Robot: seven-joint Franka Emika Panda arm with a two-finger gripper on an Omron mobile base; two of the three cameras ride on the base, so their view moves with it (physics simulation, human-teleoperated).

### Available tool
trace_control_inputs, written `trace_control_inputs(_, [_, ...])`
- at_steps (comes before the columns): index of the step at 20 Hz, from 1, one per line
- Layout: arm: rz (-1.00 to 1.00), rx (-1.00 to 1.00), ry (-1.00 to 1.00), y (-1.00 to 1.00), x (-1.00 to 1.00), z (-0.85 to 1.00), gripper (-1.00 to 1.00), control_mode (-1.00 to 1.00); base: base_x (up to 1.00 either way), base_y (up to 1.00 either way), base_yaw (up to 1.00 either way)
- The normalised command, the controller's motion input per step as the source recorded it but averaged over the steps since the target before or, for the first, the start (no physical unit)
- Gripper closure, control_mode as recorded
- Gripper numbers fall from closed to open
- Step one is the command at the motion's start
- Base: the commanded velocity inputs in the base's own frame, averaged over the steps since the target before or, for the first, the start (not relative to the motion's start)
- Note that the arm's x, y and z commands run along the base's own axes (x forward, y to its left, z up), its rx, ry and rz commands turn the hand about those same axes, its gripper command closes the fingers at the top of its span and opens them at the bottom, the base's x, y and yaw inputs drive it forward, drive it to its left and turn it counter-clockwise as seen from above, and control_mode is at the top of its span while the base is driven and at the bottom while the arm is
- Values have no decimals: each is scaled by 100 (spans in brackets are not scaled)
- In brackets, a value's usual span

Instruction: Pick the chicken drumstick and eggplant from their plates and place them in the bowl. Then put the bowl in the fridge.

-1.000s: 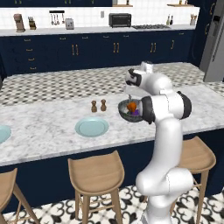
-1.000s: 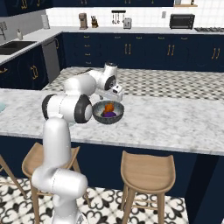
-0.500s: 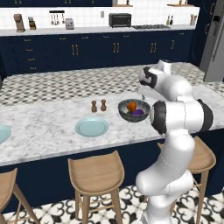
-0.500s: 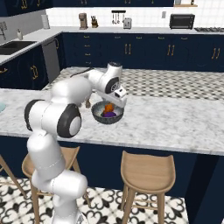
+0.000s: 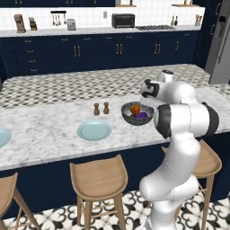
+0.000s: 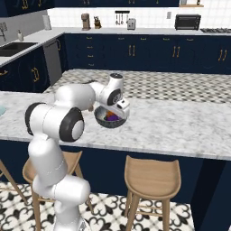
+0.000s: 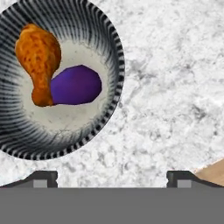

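Both the orange-brown chicken drumstick point(image 7: 38, 59) and glossy purple eggplant point(image 7: 75, 85) lie in the dark grey striped bowl point(image 7: 114, 52), below the spread, empty gripper point(image 7: 112, 177). Next, the rim must be grasped for carrying to the fridge.

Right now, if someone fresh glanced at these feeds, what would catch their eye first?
The dark bowl on the marble counter, with the orange-brown chicken drumstick and the purple eggplant lying side by side inside, touching. Next, the white arm bent over the counter's front edge, its open gripper hanging above bare marble just beside the bowl. A light-blue plate sits further left along the counter.
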Motion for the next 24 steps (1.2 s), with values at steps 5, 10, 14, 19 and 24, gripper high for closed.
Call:
trace_control_inputs(5, [0, 0, 0, -7, 42, -52, -100, -100, 0, 0, 0])
trace_control_inputs(10, [0, 0, 0, -5, 36, -44, -100, -100, 0, 0, 0])
trace_control_inputs(14, [0, 0, 0, 0, 32, -39, -100, -100, 0, 0, 0])
trace_control_inputs(19, [0, 2, 0, 0, 39, -34, -100, -100, 0, 0, 0])
trace_control_inputs(24, [0, 2, 0, 0, 3, -6, 100, -100, 0, 0, 0])
